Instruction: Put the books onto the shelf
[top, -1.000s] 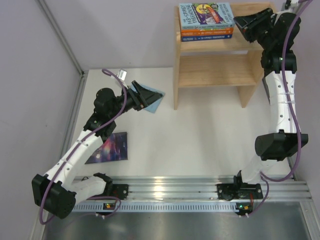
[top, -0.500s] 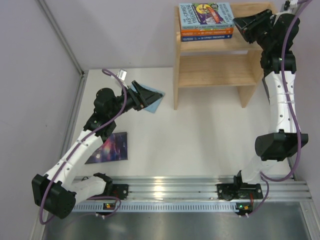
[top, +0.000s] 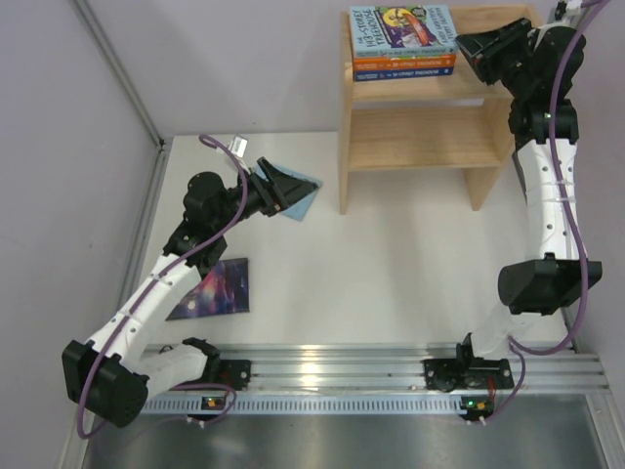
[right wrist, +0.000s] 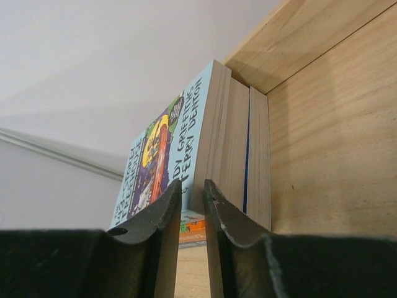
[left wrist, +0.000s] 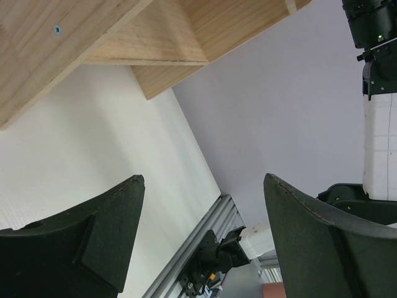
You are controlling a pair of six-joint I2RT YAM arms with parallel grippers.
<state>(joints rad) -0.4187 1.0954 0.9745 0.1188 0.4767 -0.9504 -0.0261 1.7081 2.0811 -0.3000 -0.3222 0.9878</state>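
So far, three of five books look shelved. Nearest, the dark purple galaxy-cover paperback (top: 210, 290) lies flat on the white table (top: 391, 264). Beyond it the left gripper (top: 285, 191), spread wide and empty, sits over the pale blue thin paperback (top: 309, 199). Farthest, the light wooden two-level shelf (top: 420, 137) carries the three-book stack (top: 403, 44) on top. The right gripper (top: 476, 54) is beside the stack, its fingers nearly together and gripping nothing. Only its wrist view shows that slim gap; only the overhead view shows both loose books.

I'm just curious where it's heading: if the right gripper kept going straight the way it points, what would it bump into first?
Most likely the stack of books on the top level of the shelf. The right gripper points at their page edges, with nothing in between. How close it is remains unclear.
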